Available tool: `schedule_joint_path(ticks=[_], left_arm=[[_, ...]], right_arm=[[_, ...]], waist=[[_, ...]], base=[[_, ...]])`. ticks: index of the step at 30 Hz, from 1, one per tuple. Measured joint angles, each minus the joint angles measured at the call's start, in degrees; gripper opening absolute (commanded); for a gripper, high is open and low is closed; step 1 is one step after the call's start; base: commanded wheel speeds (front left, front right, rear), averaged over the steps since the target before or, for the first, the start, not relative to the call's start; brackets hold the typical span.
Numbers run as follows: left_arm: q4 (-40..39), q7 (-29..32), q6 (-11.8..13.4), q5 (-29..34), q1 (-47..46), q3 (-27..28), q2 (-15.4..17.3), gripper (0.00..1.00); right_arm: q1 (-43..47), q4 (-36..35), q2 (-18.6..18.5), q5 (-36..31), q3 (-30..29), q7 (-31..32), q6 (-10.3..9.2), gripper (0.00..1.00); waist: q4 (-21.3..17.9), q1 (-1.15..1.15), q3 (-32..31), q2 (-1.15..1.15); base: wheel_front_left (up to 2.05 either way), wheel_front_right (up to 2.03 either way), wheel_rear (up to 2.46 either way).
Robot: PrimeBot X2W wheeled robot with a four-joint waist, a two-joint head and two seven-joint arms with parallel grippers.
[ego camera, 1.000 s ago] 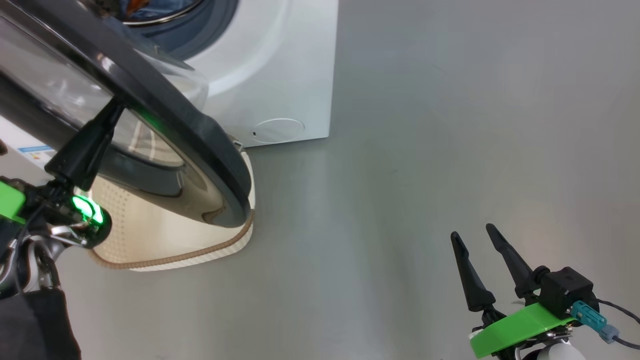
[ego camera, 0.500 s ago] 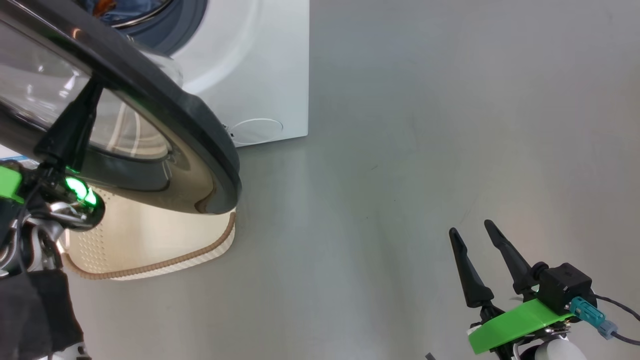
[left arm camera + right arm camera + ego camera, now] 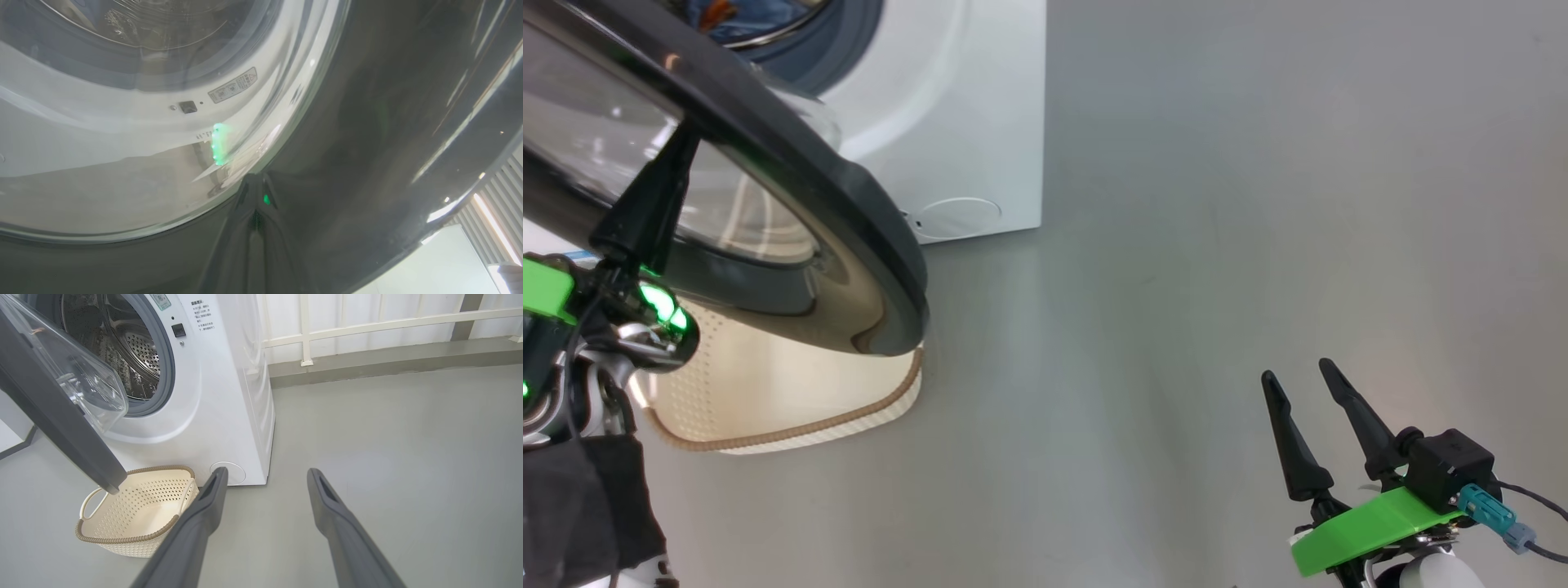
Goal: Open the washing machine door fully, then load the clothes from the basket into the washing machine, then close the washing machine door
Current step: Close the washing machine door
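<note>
The washing machine door [image 3: 849, 204], black-rimmed with a bulging glass bowl, stands partly open and hangs over the basket [image 3: 792, 408]. My left gripper [image 3: 686, 143] is shut, its tips pressed against the door's outer face; in the left wrist view the left gripper [image 3: 254, 181] meets the dark rim at the edge of the glass [image 3: 122, 122]. Blue clothes [image 3: 739, 18] lie inside the drum of the washing machine [image 3: 964, 114]. The cream basket [image 3: 135, 510] looks empty. My right gripper [image 3: 1297, 371] hangs open over bare floor at lower right, holding nothing; its fingers [image 3: 204, 514] point toward the machine.
Grey floor [image 3: 1217, 245] stretches to the right of the machine. A small round white flap [image 3: 956, 216] sits low on the machine's front. A white railing [image 3: 388, 322] and a low kerb run along the far wall.
The head view has swung slightly right, then back left. My left gripper stays shut against the door, which has barely moved relative to the machine. The right gripper holds its place, open.
</note>
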Motion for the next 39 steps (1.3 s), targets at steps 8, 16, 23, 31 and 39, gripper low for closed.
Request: schedule_joint_path(ticks=[8,16,23,31,39], left_arm=[[-1.31,-1.02,-0.01,0.0,1.12,0.22,0.03,0.0],[-4.99,-8.35,-0.01,5.02,4.26,0.02,0.68,1.0],[-9.48,-14.37,-0.02,8.61,6.86,-2.87,2.64,1.0],[-14.84,-28.22,-0.18,18.8,12.13,-12.62,9.95,1.0],[-13.11,-46.57,-0.19,29.38,17.14,-21.89,18.03,1.0]], right_arm=[[0.05,-0.04,0.04,0.0,-0.01,-0.01,0.0,1.0],[1.36,0.05,0.05,0.0,0.0,-0.01,0.0,1.0],[1.42,0.02,0.08,0.0,-0.01,-0.01,0.0,1.0],[2.51,-0.36,0.12,-0.01,-0.05,-0.01,0.0,1.0],[2.53,-0.86,0.11,-0.01,-0.21,-0.01,0.0,1.0]], waist=[[2.08,0.0,-2.19,0.0],[4.32,0.0,-4.78,0.0],[5.92,0.0,-6.16,0.0],[6.44,0.0,-6.34,0.0],[6.48,0.0,-6.53,0.0]], base=[[0.0,0.0,0.0],[0.0,0.0,0.0],[0.0,0.0,0.0],[0.0,0.0,0.0],[0.0,0.0,0.0]])
